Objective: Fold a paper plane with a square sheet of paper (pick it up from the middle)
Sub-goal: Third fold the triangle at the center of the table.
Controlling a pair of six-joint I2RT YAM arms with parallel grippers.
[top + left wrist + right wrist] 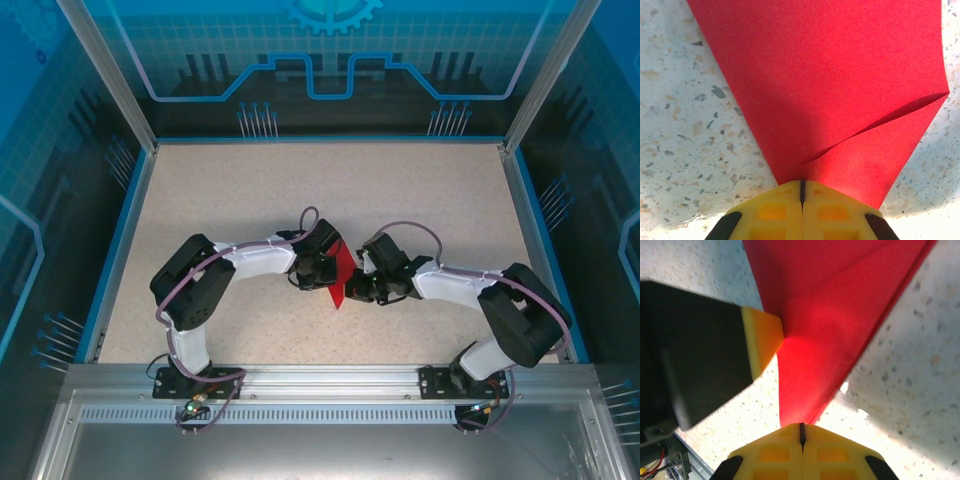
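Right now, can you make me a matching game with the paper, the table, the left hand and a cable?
Things:
1 paper
2 table
3 left hand
4 cable

Matches:
A speckled beige
B shut on the paper
C purple
D bright red, creased

Pairs: 1-D, 2-A, 3-B, 4-C

White arms (255, 257), black joints (185, 280), purple cables (405, 223), yellow tools (802, 192).

Creased red paper sheet (342, 277), lying down, mid-table
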